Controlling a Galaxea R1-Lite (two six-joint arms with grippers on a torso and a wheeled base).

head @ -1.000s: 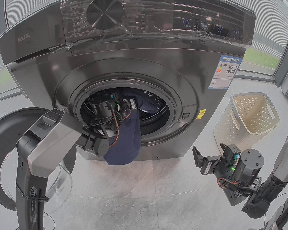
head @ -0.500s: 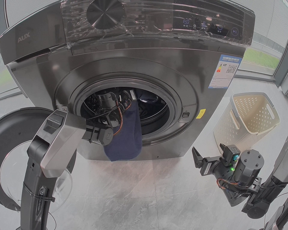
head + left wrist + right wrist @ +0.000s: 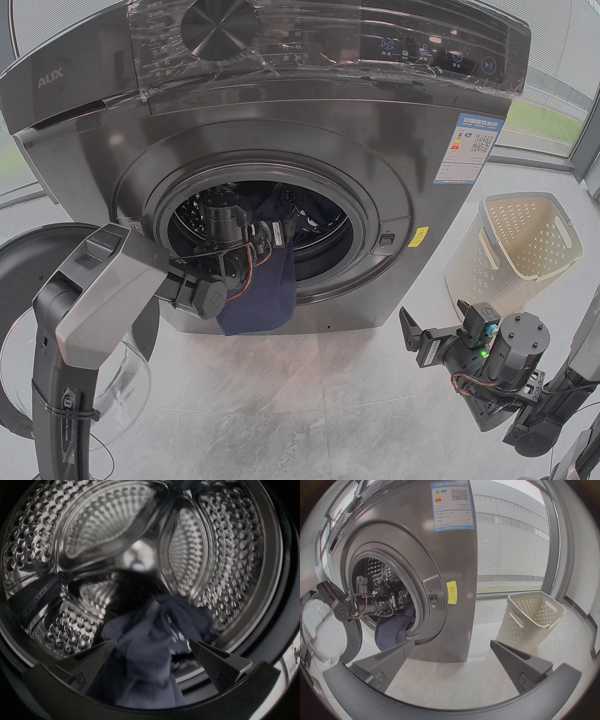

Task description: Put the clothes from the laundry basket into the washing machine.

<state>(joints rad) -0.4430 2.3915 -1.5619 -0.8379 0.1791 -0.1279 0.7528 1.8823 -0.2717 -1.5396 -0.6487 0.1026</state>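
The washing machine (image 3: 281, 125) stands with its round door (image 3: 25, 281) swung open to the left. A dark blue garment (image 3: 262, 300) lies partly in the drum (image 3: 103, 530) and hangs out over the lower rim toward the floor. My left gripper (image 3: 281, 232) is inside the drum opening, just above the garment (image 3: 147, 648). In the left wrist view the left gripper (image 3: 151, 644) is open, with the cloth bunched ahead of its fingers. My right gripper (image 3: 434, 319) is open, low over the floor, left of the cream laundry basket (image 3: 475, 269).
The basket (image 3: 531, 617) stands tilted on the floor to the right of the machine, near a window wall. Grey tiled floor (image 3: 300, 400) stretches in front of the machine. The open door (image 3: 325, 633) takes up the space at the left.
My left arm has moved down a little and its gripper has opened, and the hanging end of the garment has risen slightly. The right arm has hardly moved.
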